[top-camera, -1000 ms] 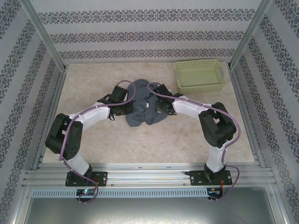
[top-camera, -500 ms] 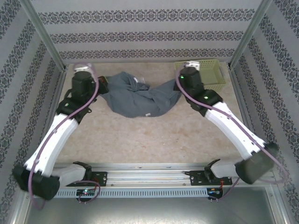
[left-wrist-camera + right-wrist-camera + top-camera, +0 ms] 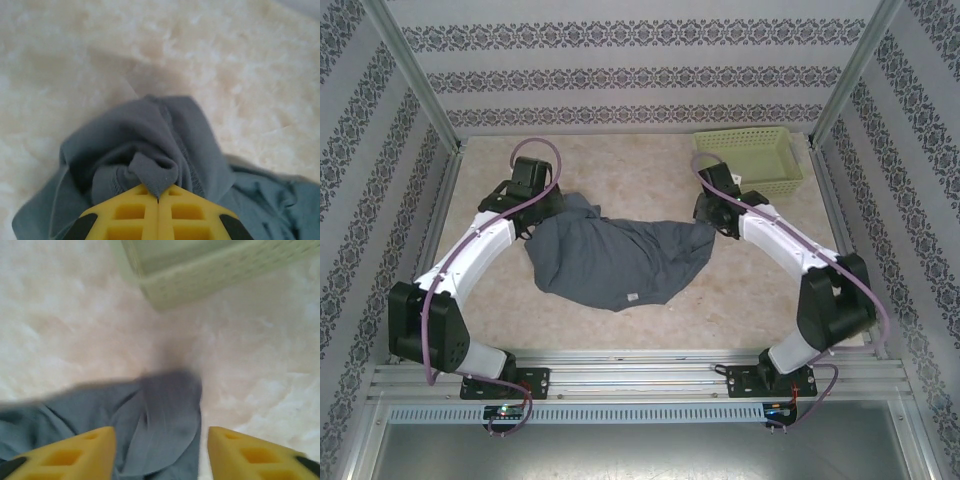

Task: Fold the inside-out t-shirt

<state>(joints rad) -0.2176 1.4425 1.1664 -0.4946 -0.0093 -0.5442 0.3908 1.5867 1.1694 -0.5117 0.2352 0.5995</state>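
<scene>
**Top and wrist views.** The inside-out t-shirt [image 3: 615, 262] lay loosely spread at the middle of the table [image 3: 650, 180], stretched between the two arms. A small white tag [image 3: 632, 297] showed near its near edge. The left gripper [image 3: 158, 199] had its yellow fingers pressed together, pinching a bunched fold at the shirt's left end. The right gripper [image 3: 161, 442] stood spread, with the shirt's right corner lying between its fingers. The cloth seemed free of the right gripper, though that view was blurred. The light green basket [image 3: 748, 160] sat in the far right corner, near the cloth but apart from it.

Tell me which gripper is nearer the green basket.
Right. The right gripper is just short of the basket; the left gripper pinches the t-shirt far to its left.
</scene>
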